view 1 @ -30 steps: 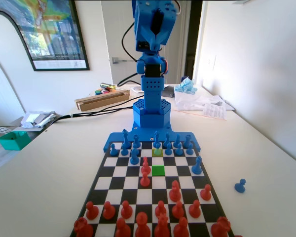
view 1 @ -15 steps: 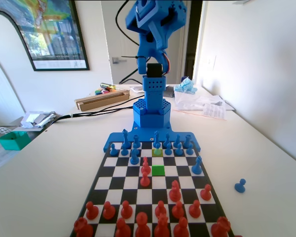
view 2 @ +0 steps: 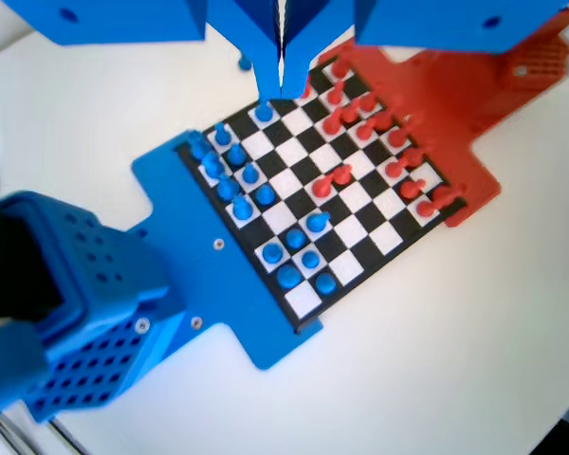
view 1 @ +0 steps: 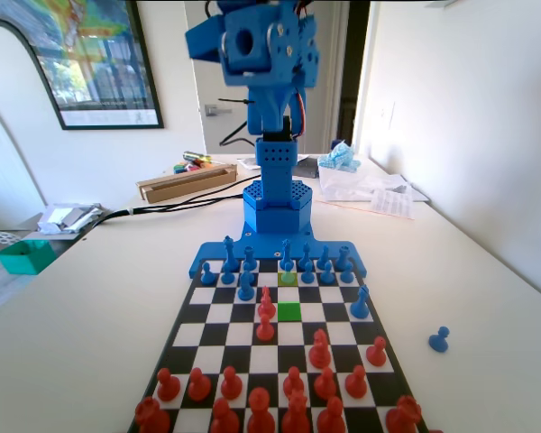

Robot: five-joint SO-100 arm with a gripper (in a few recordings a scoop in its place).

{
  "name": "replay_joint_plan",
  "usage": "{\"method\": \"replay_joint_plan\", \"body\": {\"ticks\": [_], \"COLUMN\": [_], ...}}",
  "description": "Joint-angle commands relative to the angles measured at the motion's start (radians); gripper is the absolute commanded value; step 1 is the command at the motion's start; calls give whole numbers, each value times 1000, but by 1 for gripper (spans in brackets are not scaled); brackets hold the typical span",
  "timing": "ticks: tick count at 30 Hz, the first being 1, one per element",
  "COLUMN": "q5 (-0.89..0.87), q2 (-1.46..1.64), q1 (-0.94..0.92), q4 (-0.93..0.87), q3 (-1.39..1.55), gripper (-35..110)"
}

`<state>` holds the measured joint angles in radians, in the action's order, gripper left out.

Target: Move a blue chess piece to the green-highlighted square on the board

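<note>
two jaws closed high over board, empty; green-highlighted square bare

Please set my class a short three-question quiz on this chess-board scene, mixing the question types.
1. True or false: a piece stands on the green-highlighted square.
2. In the fixed view, where is the lone blue pawn that stands apart from the others?
A. on the table, right of the board
B. on the table, left of the board
C. on the board's near edge
3. In the wrist view, is the gripper holding a piece?

Key: 1 false; 2 A; 3 no, its jaws are together with nothing between them, high above the board.
</note>
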<state>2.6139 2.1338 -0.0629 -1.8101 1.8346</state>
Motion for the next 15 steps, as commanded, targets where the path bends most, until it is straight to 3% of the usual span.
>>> {"method": "replay_joint_plan", "body": {"ticks": [1,15], "q5": [-3,-18], "q2": [-20,-35], "q1": [5,-20], "q4": [23,422], "q3": [43,390], "gripper": [3,13]}}
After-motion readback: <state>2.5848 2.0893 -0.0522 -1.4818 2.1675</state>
